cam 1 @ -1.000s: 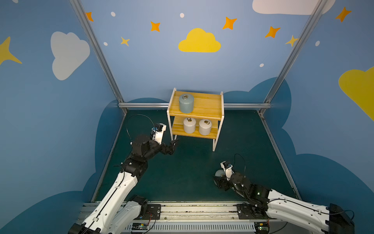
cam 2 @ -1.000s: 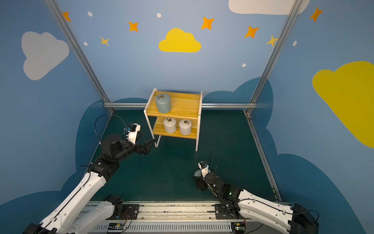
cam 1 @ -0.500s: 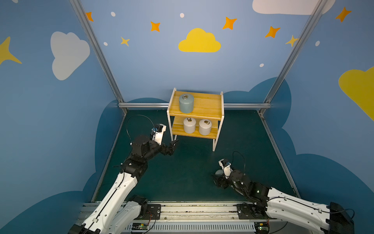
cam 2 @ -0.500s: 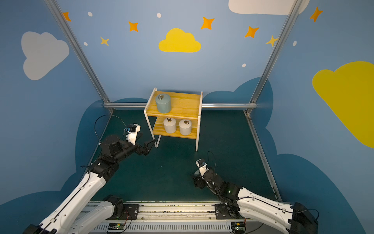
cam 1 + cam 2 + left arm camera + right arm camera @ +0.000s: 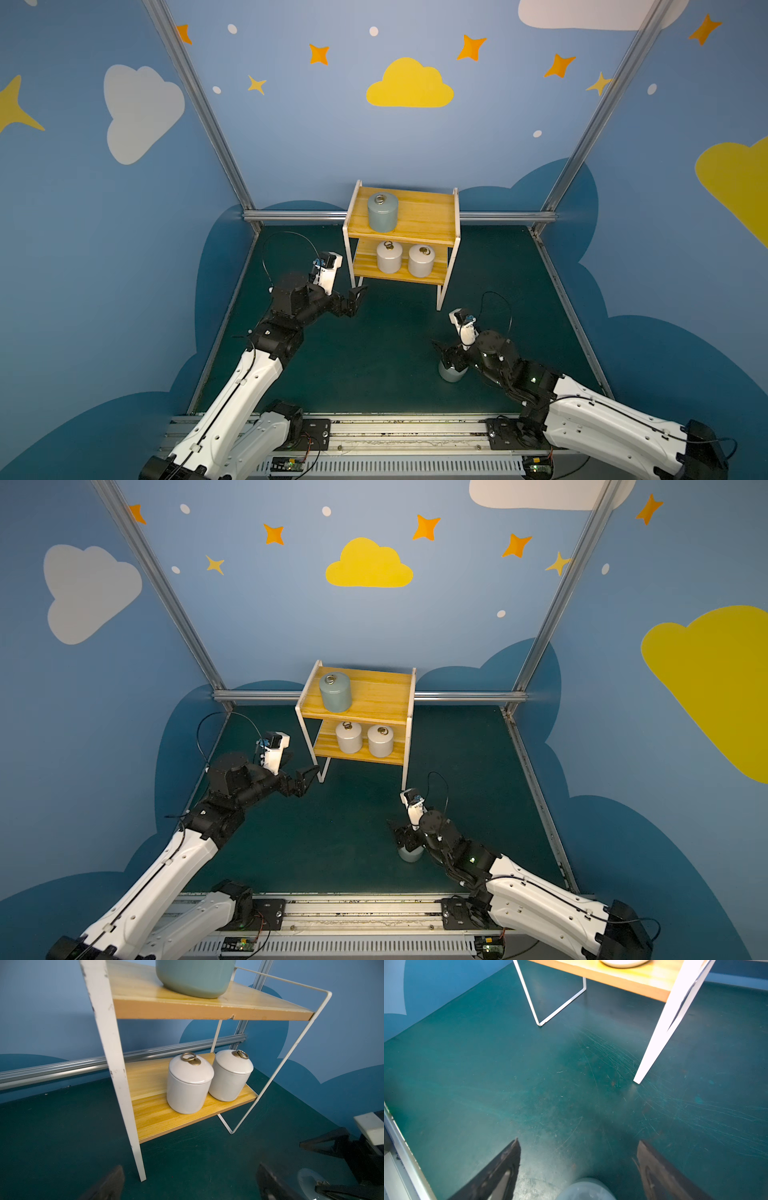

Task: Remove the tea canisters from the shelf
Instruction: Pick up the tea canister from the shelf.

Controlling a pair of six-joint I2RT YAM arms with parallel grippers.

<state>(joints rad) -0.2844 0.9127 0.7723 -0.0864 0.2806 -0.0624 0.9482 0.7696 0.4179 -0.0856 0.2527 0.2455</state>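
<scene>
The shelf (image 5: 444, 216) (image 5: 395, 696) stands at the back of the green floor. On its top board stands a grey-blue tea canister (image 5: 382, 212) (image 5: 335, 693) (image 5: 195, 978). Two off-white canisters (image 5: 389, 257) (image 5: 421, 260) (image 5: 189, 1084) (image 5: 230, 1076) share the lower board. Another grey-blue canister (image 5: 451, 372) (image 5: 410, 852) (image 5: 586, 1189) rests on the floor. My right gripper (image 5: 451, 357) (image 5: 579, 1140) hangs open over it, fingers clear of its sides. By the shelf's front left leg, my left gripper (image 5: 355, 297) (image 5: 190, 1167) is open and empty.
Blue walls close in the floor on three sides, with an aluminium rail (image 5: 299, 216) along the back behind the shelf. The arms' base rail (image 5: 374, 428) runs along the front edge. The shelf's thin white legs (image 5: 660, 1028) stand between the two grippers.
My right gripper has opened wider and let go of the grey-blue canister on the floor, its wrist lifting slightly. The left arm has stayed still.
</scene>
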